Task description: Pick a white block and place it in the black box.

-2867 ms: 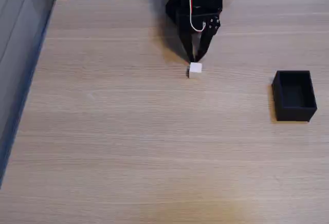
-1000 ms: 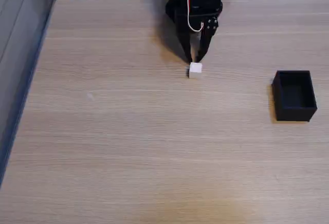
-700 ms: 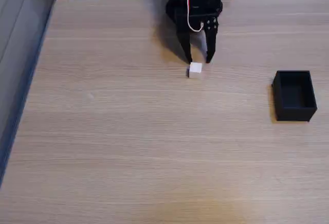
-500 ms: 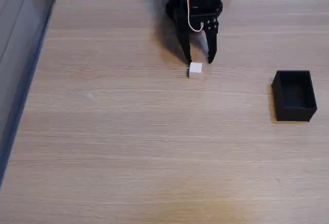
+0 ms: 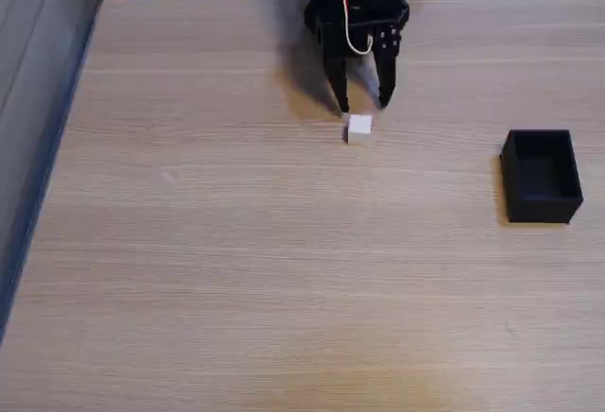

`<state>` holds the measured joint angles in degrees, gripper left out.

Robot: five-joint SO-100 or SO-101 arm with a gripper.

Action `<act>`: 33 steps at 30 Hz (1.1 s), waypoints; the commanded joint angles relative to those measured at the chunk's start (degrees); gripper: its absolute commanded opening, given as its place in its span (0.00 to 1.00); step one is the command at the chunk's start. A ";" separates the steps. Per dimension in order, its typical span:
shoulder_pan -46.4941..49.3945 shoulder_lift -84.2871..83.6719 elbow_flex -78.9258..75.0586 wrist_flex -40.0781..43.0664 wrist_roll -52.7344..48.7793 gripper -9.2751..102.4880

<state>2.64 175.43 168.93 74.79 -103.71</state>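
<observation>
Here the end effector (image 5: pixel 363 107) hangs part open and empty just behind the white block (image 5: pixel 359 128), ready to straddle it; the black box (image 5: pixel 541 175) waits well apart.

Light wooden table (image 5: pixel 236 270), white block (image 5: pixel 359 128) resting mid-table, black box (image 5: pixel 541 176) at right

One fixed cam, set high at the near side of the table (image 5: pixel 236 270), looking down and fwd at a steep angle. It faces the arm, whose base is at the far edge, top centre; gripper (image 5: pixel 363 107) reaches toward the lens. Mid distance: most of the tabletop in frame, left edge incl., near edge cut off. Black box (image 5: pixel 541 175) marks the right side, white block (image 5: pixel 359 128) approx. centre-far. Shelving along the far top strip.
</observation>
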 commanded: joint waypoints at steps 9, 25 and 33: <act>2.64 -17.67 -11.78 -0.26 -4.31 0.30; 0.79 -38.06 -22.41 -4.57 -0.53 0.30; 0.79 -43.59 -25.31 -6.59 0.44 0.31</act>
<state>3.43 133.33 145.99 68.55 -104.06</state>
